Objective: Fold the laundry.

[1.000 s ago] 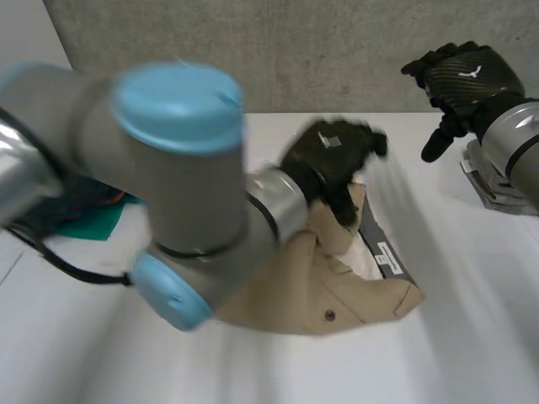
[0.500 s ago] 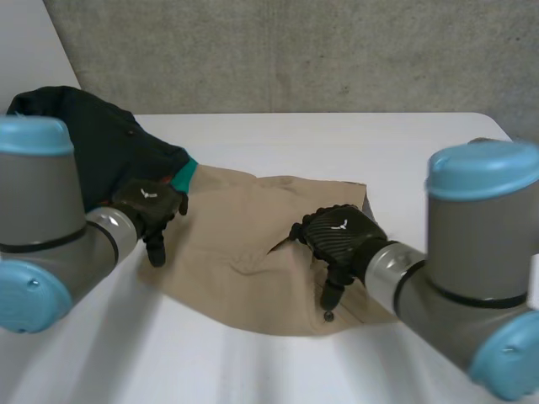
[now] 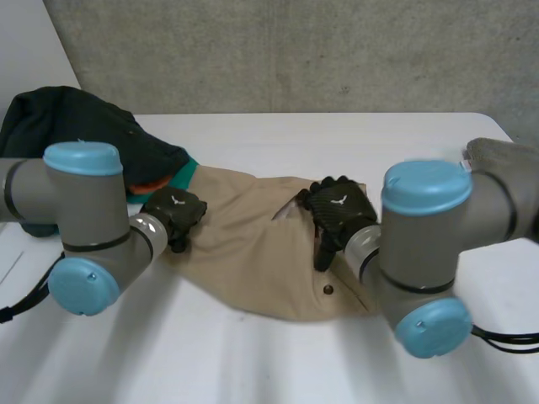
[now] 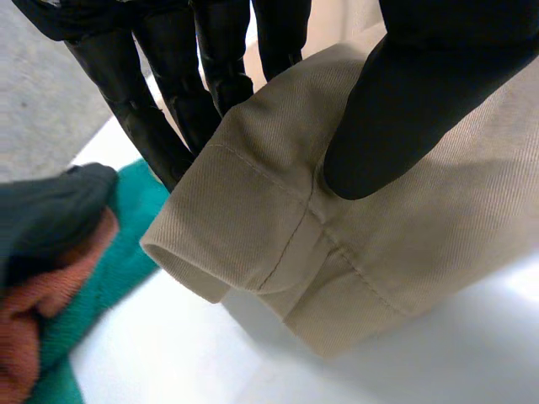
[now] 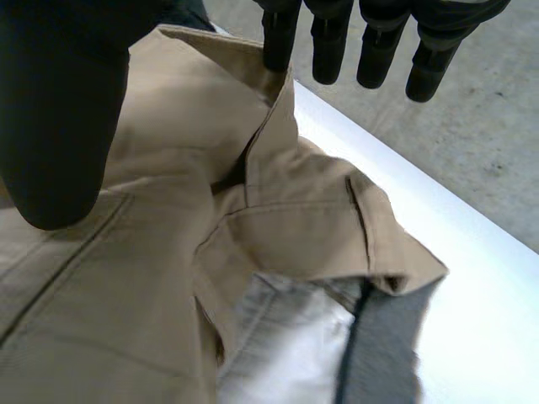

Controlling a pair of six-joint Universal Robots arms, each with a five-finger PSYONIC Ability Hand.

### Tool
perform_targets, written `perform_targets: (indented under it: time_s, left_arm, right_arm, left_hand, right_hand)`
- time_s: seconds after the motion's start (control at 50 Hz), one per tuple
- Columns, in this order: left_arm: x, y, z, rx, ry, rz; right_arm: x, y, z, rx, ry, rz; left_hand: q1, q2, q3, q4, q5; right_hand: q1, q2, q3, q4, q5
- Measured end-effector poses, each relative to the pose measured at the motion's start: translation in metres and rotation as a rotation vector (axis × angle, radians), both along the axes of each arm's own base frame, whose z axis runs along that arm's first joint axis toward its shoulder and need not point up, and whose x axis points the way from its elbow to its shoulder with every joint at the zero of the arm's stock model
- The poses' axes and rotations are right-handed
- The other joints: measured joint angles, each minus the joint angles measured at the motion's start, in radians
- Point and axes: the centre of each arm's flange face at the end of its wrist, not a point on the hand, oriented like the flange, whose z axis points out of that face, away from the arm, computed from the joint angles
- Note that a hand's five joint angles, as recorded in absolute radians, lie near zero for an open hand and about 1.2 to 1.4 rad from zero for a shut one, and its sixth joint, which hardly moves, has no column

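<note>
The left arm (image 3: 84,220), at 9 o'clock in the head view, is showing thick matte-grey cylinders, with each round joint wearing a light-blue cap (image 3: 82,158). The right arm (image 3: 425,252), at 4 o'clock, is wearing the same grey and the same blue caps. A silvery metal collar (image 3: 145,233) is joining each arm to its hand. The left hand (image 3: 173,212) and the right hand (image 3: 338,209) are looking black and faintly woven, each carrying a small white mark on its back. Their fingers (image 4: 152,118) are showing as glossy black rods.

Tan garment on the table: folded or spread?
Spread, not folded: the tan cloth garment lies mostly flat on the white table, only its waistband flipped open showing pale lining.
</note>
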Motion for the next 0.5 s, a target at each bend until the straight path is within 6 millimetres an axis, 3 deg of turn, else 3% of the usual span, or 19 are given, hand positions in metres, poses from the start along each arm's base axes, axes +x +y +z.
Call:
perform_targets:
  time_s: [0.12, 0.24, 0.36, 0.5]
  left_arm:
    - [0.003, 0.008, 0.035, -0.03, 0.059, 0.018]
    - [0.006, 0.023, 0.061, -0.045, 0.098, 0.012]
    - [0.007, 0.037, 0.08, -0.069, 0.119, -0.007]
    - [0.006, 0.044, 0.092, -0.09, 0.126, -0.023]
  right_arm:
    - [-0.025, -0.006, 0.035, 0.057, -0.013, -0.033]
    - [-0.039, -0.015, 0.056, 0.132, -0.059, -0.016]
    - [-0.04, -0.028, 0.053, 0.216, -0.079, 0.002]
    - [-0.039, -0.039, 0.04, 0.304, -0.093, -0.033]
  left_hand:
    - [0.0, 0.0, 0.0, 0.0, 0.0]
    - [0.0, 0.0, 0.0, 0.0, 0.0]
    - [0.0, 0.0, 0.001, 0.001, 0.0]
    - [0.0, 0.0, 0.001, 0.001, 0.0]
  right_hand:
    - [0.0, 0.0, 0.0, -0.001, 0.0]
    - [0.0, 0.0, 0.0, -0.001, 0.0]
    - [0.005, 0.02, 0.022, 0.027, 0.016]
    - [0.291, 0.318, 0.316, 0.315, 0.306]
